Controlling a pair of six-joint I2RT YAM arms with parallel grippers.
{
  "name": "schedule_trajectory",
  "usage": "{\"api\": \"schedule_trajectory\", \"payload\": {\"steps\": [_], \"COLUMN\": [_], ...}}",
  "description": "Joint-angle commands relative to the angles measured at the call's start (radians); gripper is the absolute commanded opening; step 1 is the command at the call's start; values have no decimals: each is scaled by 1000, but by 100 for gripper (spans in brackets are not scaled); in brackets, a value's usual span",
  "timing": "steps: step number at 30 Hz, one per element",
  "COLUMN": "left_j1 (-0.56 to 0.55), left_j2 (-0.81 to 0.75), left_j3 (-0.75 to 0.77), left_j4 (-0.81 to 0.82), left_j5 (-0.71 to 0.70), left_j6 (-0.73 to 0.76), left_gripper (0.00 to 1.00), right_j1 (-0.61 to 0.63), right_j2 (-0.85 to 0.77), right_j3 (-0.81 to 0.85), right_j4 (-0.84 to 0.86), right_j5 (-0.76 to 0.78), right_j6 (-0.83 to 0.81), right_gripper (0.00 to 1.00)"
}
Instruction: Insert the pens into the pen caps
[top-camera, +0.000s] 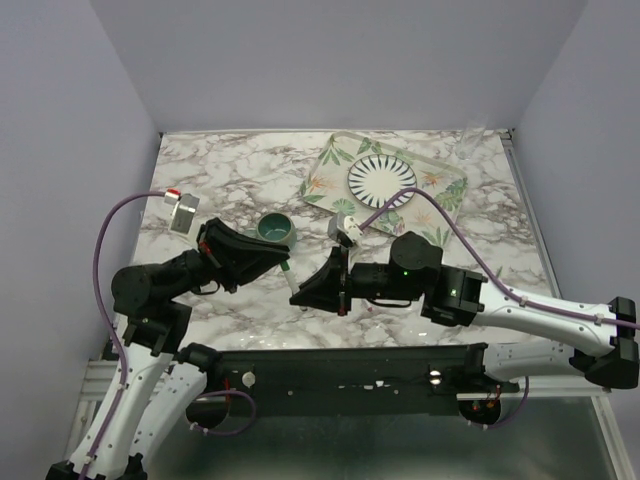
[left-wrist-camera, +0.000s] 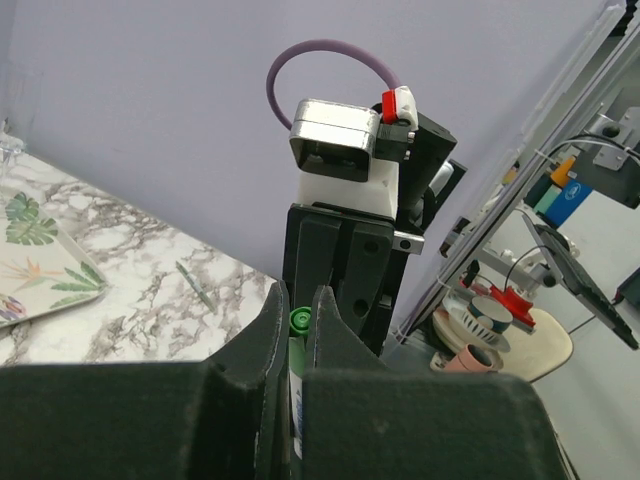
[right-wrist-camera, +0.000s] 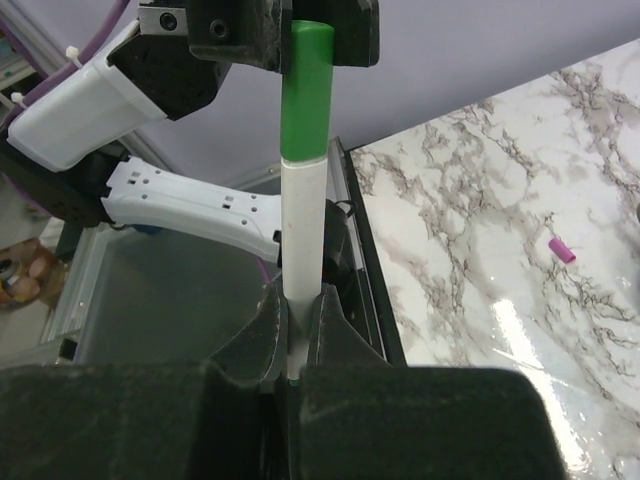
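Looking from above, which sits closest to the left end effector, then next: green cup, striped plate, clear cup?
1. Green cup, just behind the left end effector.
2. Striped plate, farther back and right.
3. Clear cup, far right corner.

"What do the arms look like?"

"The left arm (top-camera: 125, 400) and the right arm (top-camera: 540, 310) have smooth white shells on the lower links and chunky black housings further out. A purple cable (top-camera: 125, 215) loops off each one."

"And the ends?"

"The left claw (top-camera: 286, 266) and the right claw (top-camera: 298, 296) are matte black wedges. A silver camera box (top-camera: 182, 212) with a red tab sits at the left wrist. Small red parts show on the right arm, and a black bar (top-camera: 350, 370) joins the bases."
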Motion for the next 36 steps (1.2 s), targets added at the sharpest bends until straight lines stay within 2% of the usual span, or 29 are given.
{"api": "schedule_trajectory", "payload": {"steps": [1, 5, 9, 19, 24, 29, 34, 36], "left_j1": [1, 1, -1, -11, -18, -18, -21, -25], "left_j2": [-3, 29, 22, 0, -3, -6, 8, 11], "left_j3": [-44, -20, -12, -98, -113, -64, -75, -93], "left_j4": [17, -22, -113, 73, 65, -113, -82, -17], "left_j5": [74, 100, 83, 76, 80, 91, 108, 116], "left_j6": [-47, -117, -59, -145, -139, -35, -71, -128], "left_gripper": [0, 0, 0, 0, 0, 0, 0, 0], "right_j1": [9, 9, 8, 4, 1, -15, -28, -32], "right_j2": [-3, -4, -18, 51, 86, 89, 80, 81], "right_j3": [87, 166, 194, 349, 441, 493, 536, 551], "right_j4": [50, -39, -19, 7, -12, -49, -42, -41], "right_j5": [58, 153, 161, 185, 214, 242, 274, 271], "right_j6": [-5, -57, -100, -78, -89, -140, -167, -173], "right_gripper": [1, 1, 1, 1, 1, 1, 1, 1]}}
